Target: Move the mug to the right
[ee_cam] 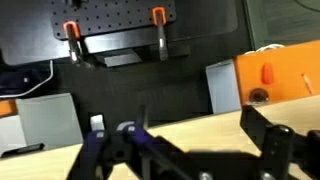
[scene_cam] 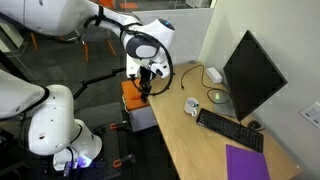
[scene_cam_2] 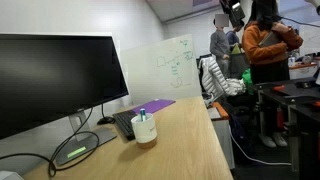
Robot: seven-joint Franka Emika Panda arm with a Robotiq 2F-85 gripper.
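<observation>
From where I stood, the mug sat upright on the wooden surface, just beside the near end of the black keyboard and in front of the monitor. A small white box lay a little beyond it. In both exterior views it stood alone, with nothing touching it but a marker standing in it.

The end effector hung above the edge of the surface, over an orange box, well apart from the mug. In the wrist view its two dark fingers stood spread apart with nothing between them, and the wooden edge and the orange box showed beyond. The mug was not in that view at all.

So the mug lay further in over the surface from the end effector, toward the keyboard and lower. I judged the arm would have to reach inward and down before any grasp. The mug's long axis was vertical, which suited a grip across the rim or body. I could not tell which way its handle pointed.
</observation>
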